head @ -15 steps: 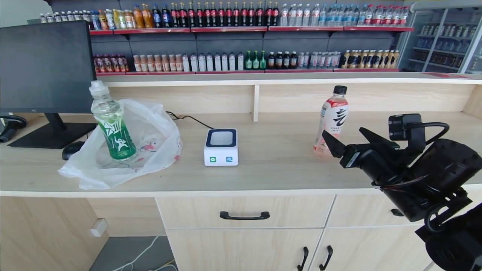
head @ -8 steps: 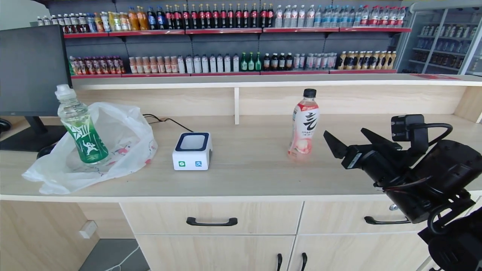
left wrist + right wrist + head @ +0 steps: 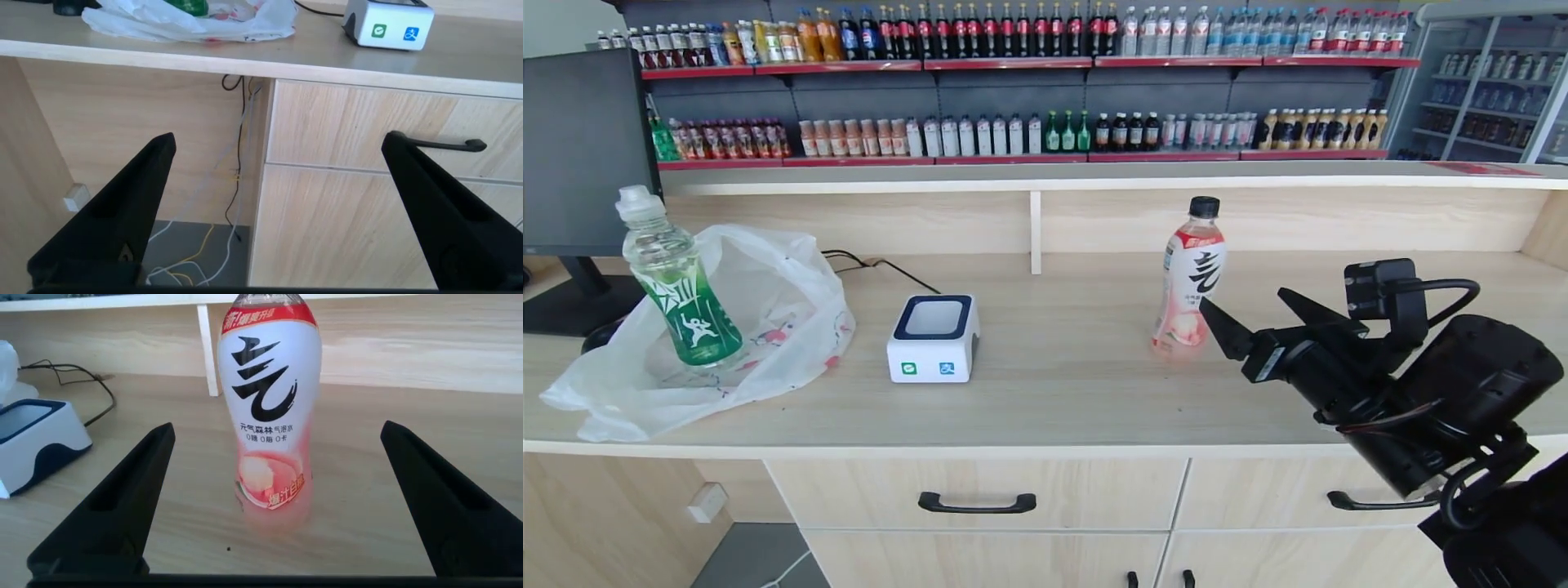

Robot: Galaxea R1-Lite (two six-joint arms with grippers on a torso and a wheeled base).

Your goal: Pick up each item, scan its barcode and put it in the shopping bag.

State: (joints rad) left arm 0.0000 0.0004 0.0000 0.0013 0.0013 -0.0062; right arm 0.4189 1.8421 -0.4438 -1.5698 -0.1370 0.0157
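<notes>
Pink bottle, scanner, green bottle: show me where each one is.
pink bottle (image 3: 1196, 271), head view, on its label.
scanner (image 3: 929, 363), head view, on its white front.
green bottle (image 3: 690, 314), head view, on its green label.

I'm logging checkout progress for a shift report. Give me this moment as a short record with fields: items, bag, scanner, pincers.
pink bottle: upright on the counter, right of the scanner, not bagged
green bottle: upright in the open bag, left of the scanner
right pincer: open, aimed at the pink bottle, not gripping it
left pincer: open, empty, below the counter's edge, facing the drawers
remaining: pink bottle, judging by how things lie
</notes>
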